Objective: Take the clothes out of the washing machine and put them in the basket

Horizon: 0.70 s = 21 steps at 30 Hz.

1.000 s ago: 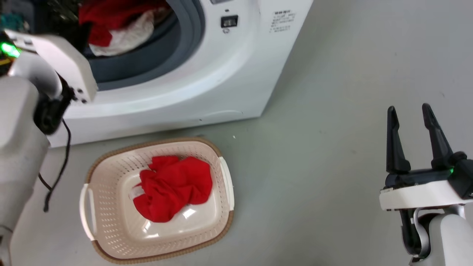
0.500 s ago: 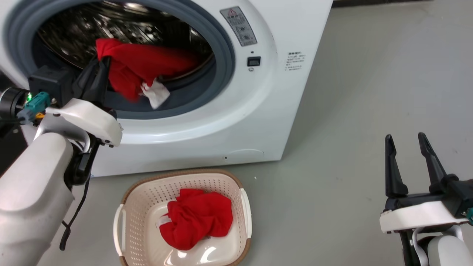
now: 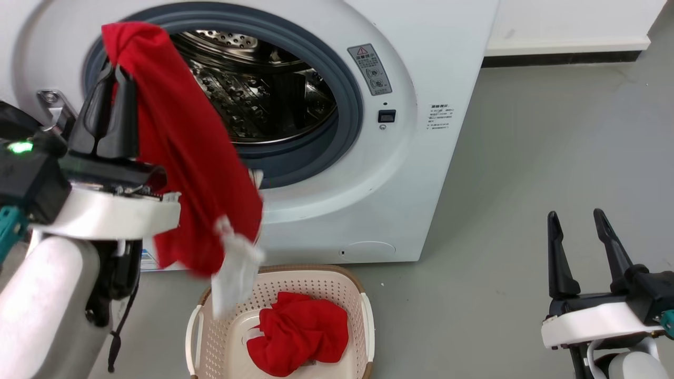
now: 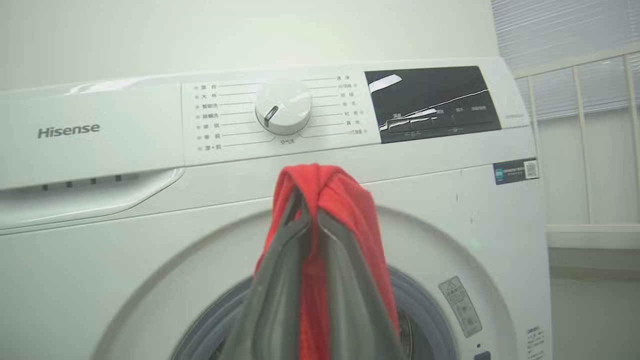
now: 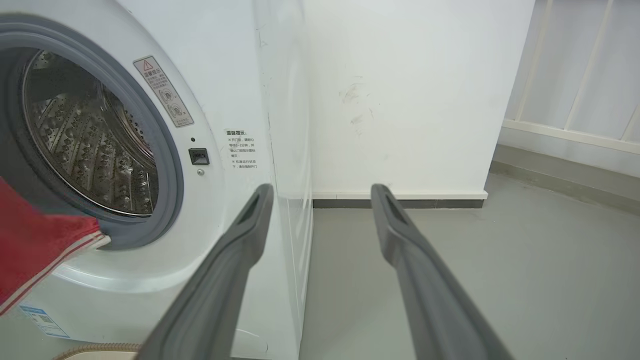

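Red cloth hangs from the left claw, which is shut tight on its top end; it hangs in front of the round hole of the washing machine; its long side runs up and down, and its white bottom end points down toward the basket; a second red cloth lies bunched up inside the basket; the right claw is open and holds nothing, off to the right above the floor.
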{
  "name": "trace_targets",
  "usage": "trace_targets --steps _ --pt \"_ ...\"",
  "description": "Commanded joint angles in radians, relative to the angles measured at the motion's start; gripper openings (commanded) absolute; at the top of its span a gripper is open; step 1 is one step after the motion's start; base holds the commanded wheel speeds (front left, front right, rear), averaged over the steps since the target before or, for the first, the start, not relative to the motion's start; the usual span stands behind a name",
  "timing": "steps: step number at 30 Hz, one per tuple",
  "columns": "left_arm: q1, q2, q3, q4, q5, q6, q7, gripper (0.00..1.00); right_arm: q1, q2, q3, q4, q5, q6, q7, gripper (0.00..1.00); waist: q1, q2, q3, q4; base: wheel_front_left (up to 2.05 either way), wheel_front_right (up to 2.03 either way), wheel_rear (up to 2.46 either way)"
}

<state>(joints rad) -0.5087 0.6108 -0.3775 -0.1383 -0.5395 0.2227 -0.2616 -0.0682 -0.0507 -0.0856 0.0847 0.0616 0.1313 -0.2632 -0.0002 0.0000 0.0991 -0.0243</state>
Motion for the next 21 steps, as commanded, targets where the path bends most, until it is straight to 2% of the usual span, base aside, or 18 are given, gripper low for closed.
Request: trace_targets --steps 1,6,9,15,21 --pt "0.042 -0.011 0.017 -0.035 0.017 0.004 -0.004 0.0 0.014 0.001 0.002 0.004 -0.004 -0.001 -0.002 1.0 0.0002 0.0 -0.008 0.006 0.0 0.0 0.0" --pt "0.13 -0.012 0.016 -0.087 0.03 -0.009 -0.004 0.0 0.021 0.001 0.01 0.006 0.003 -0.001 -0.002 1.0 0.0002 0.0 -0.013 0.013 0.0 0.0 0.0" --pt "0.191 -0.017 -0.002 -0.083 0.017 0.004 0.009 0.0 0.025 0.001 0.014 0.005 0.005 -0.001 -0.002 1.0 0.0002 0.0 -0.009 0.017 0.0 0.0 0.0" --pt "0.296 -0.066 -0.042 -0.014 -0.013 0.006 0.004 0.0 0.014 0.001 0.01 -0.002 -0.001 -0.001 -0.002 1.0 0.0002 0.0 0.025 0.021 0.0 0.0 0.0" --pt "0.325 -0.108 -0.073 0.09 -0.025 -0.026 0.0 0.0 -0.008 0.001 0.004 -0.008 -0.014 -0.001 -0.002 1.0 0.0002 0.0 0.075 0.025 0.0 0.0 0.0"
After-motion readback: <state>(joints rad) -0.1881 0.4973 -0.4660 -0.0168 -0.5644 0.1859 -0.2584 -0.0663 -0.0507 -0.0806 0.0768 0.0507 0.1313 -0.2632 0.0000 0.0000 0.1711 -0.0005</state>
